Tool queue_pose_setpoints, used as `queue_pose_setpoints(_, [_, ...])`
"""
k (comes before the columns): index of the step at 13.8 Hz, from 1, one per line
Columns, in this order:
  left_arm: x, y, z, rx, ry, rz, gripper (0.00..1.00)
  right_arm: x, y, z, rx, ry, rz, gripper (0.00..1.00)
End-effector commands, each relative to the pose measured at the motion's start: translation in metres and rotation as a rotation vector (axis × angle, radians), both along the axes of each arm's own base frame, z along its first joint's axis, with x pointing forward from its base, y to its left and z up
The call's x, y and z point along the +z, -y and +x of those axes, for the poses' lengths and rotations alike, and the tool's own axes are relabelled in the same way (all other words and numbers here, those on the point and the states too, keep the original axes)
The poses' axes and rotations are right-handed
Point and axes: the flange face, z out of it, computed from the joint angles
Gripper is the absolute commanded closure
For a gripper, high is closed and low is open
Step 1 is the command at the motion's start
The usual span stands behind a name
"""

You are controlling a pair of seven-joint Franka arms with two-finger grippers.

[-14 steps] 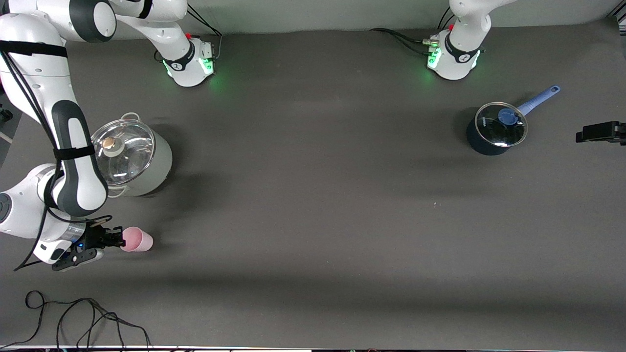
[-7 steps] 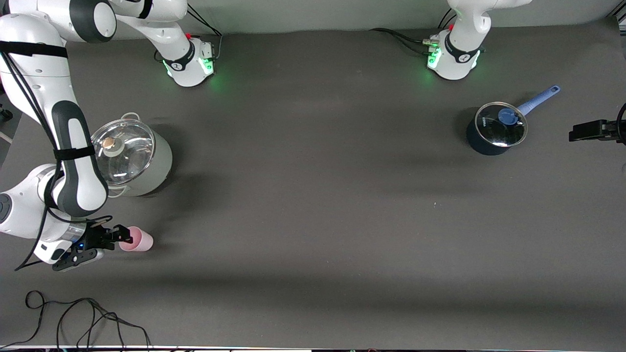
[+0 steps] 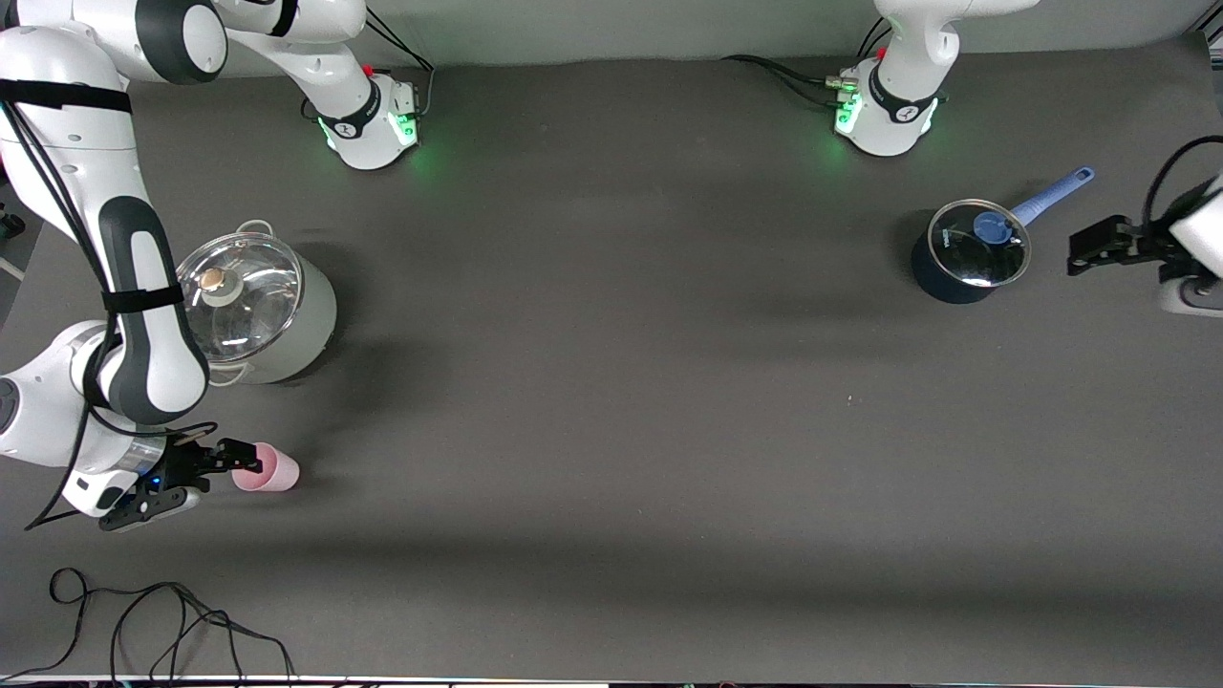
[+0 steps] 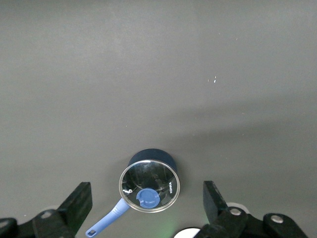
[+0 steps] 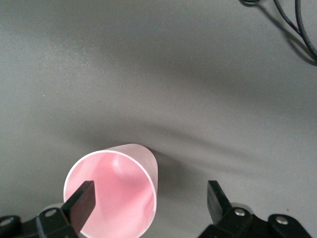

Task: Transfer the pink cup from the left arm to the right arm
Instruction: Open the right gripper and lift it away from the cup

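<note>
Grey table [image 3: 611, 430] | pink cup [image 3: 272, 470] upright | right gripper [image 3: 246, 462] spread over it

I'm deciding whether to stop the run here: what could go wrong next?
One finger of the open right gripper sits inside the pink cup, so pulling away may tip or drag it. The cup stands near the pale lidded pot, which the arm's elbow overhangs. The left gripper, open, hangs beside the blue saucepan.

Counts: 1 pink cup [image 3: 269, 469]. 2 pots w/ glass lids: 1 big cream-white pot [image 3: 256, 308], 1 small dark-blue saucepan [image 3: 967, 256] w/ blue handle. 2 arms, 2 end effectors: right end effector [image 3: 229, 468], left end effector [image 3: 1089, 250]. 1 loose black cable [image 3: 162, 621]. 1 table [image 3: 611, 382].
</note>
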Motion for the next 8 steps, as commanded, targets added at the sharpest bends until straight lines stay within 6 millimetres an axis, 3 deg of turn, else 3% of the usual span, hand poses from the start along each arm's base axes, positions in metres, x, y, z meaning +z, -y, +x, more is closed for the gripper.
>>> queue_pose_setpoints(1, [-0.001, -0.004, -0.008, -0.009, 0.008, 0.034, 0.0, 0.053, 0.001, 0.006, 0.006, -0.026, 0.057, 0.0])
queue_pose_setpoints(4, [0.001, -0.01, -0.009, -0.022, 0.006, 0.025, 0.0, 0.113, -0.007, 0.002, -0.07, -0.063, 0.067, 0.0])
queue_pose_setpoints(8, [0.001, 0.008, -0.021, -0.024, -0.01, 0.014, 0.0, 0.197, -0.033, -0.022, -0.174, -0.094, 0.047, 0.0])
